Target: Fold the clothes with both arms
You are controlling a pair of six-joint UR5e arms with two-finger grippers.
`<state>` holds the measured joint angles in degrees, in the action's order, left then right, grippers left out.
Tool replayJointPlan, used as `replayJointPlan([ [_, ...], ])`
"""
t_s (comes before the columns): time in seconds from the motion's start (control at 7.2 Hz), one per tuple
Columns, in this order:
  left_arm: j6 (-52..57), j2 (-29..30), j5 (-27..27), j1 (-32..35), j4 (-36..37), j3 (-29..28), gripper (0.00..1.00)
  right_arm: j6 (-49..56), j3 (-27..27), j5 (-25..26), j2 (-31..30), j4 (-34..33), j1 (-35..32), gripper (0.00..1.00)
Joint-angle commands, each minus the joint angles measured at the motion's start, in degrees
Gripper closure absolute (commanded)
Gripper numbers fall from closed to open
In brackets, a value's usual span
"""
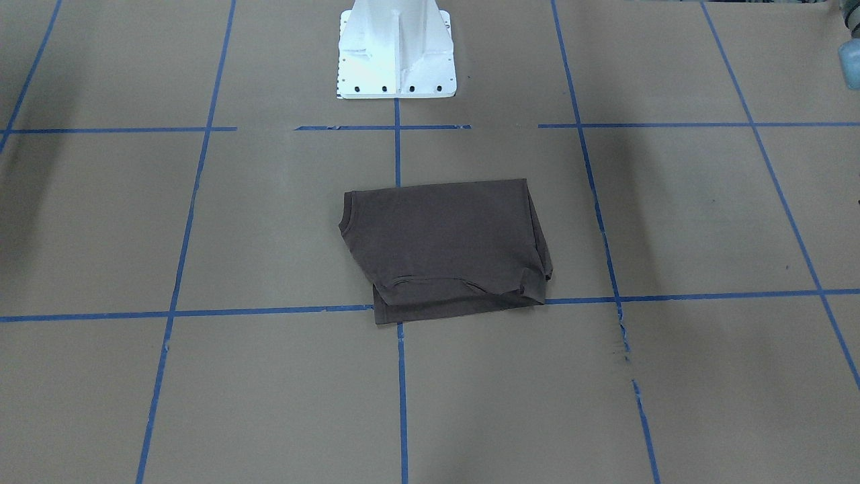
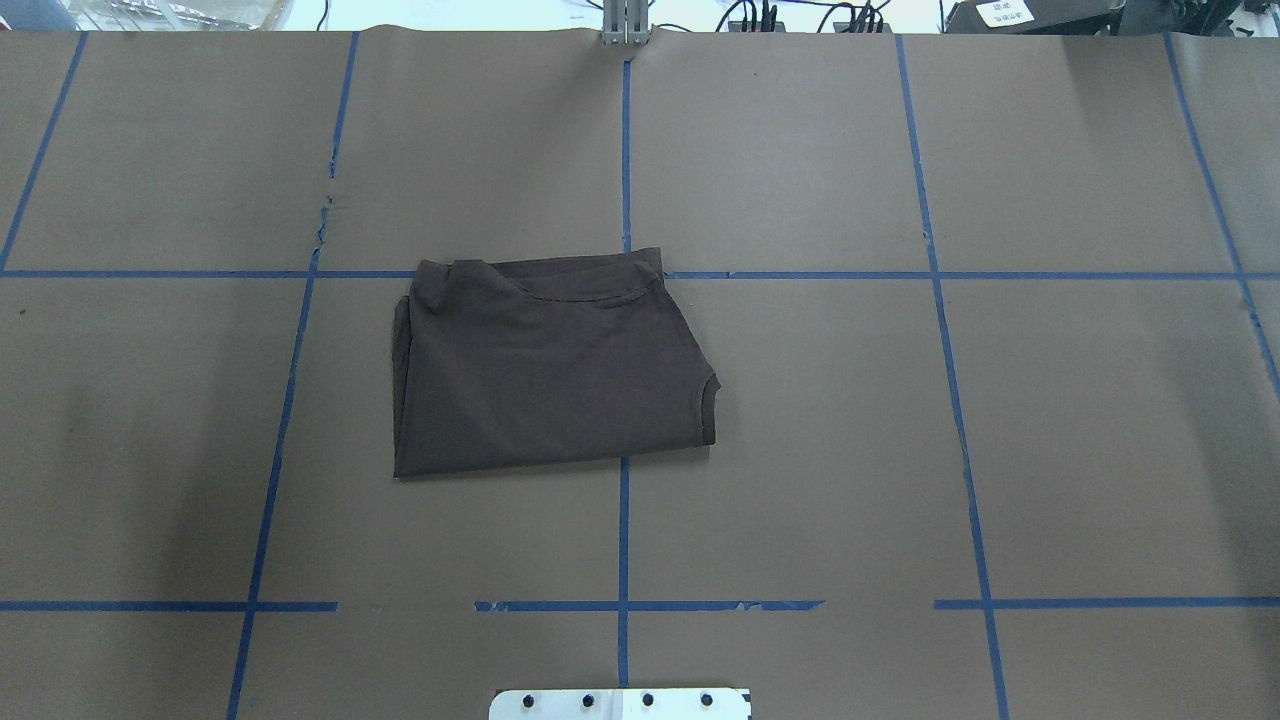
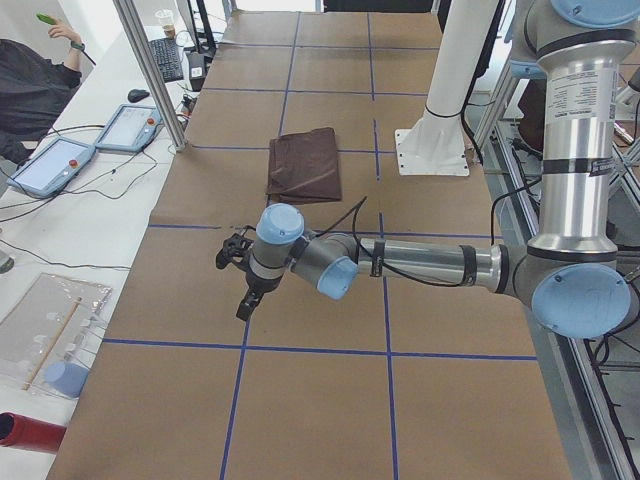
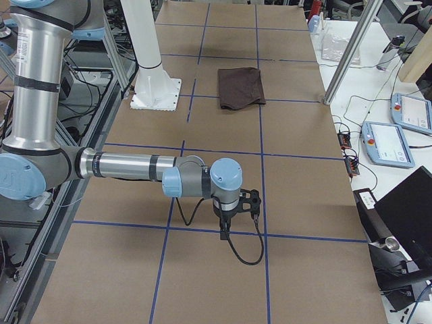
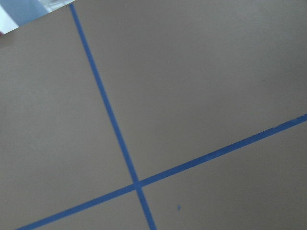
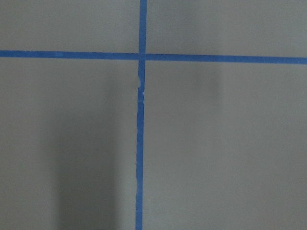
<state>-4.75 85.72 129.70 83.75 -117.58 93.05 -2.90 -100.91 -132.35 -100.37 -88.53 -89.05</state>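
The clothes are one dark brown T-shirt (image 1: 443, 249), folded into a compact rectangle in the middle of the table (image 2: 545, 370), seen small in the side views (image 3: 305, 163) (image 4: 240, 86). Neither arm touches it. My left arm stretches low over the table far from the shirt, and its gripper (image 3: 245, 303) points down near a blue tape line. My right gripper (image 4: 225, 229) hangs the same way at the opposite end. Both grippers are open. Both wrist views show brown table and blue tape, the left one also a bit beyond the table's edge.
Blue tape lines (image 2: 623, 530) grid the brown table. The white pedestal base (image 1: 396, 54) stands behind the shirt. Teach pendants (image 3: 50, 165) (image 4: 388, 142) and cables lie on side tables, where a person (image 3: 30, 90) sits.
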Motion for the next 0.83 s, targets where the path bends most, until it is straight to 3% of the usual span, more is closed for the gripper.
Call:
replayJointPlan([
  [0.0, 6.82, -4.84, 7.05, 4.30, 2.96, -0.76, 0.00, 0.26, -7.71, 0.95, -3.40, -9.39, -0.34, 0.00],
  [0.14, 7.29, -5.39, 7.06, 4.57, 8.10, -0.85, 0.00, 0.09, -7.12, 1.22, -4.03, -5.55, -0.25, 0.00],
  [0.56, 12.39, -5.13, 7.15, 8.09, 24.02, 1.51, 0.00, -0.17, -6.94, 1.13, -4.30, -4.73, -0.25, 0.00],
  [0.69, 12.40, -5.30, 7.15, 8.09, 25.89, 2.92, 0.00, -0.26, -6.94, 0.96, -4.30, -4.81, -0.25, 0.00],
])
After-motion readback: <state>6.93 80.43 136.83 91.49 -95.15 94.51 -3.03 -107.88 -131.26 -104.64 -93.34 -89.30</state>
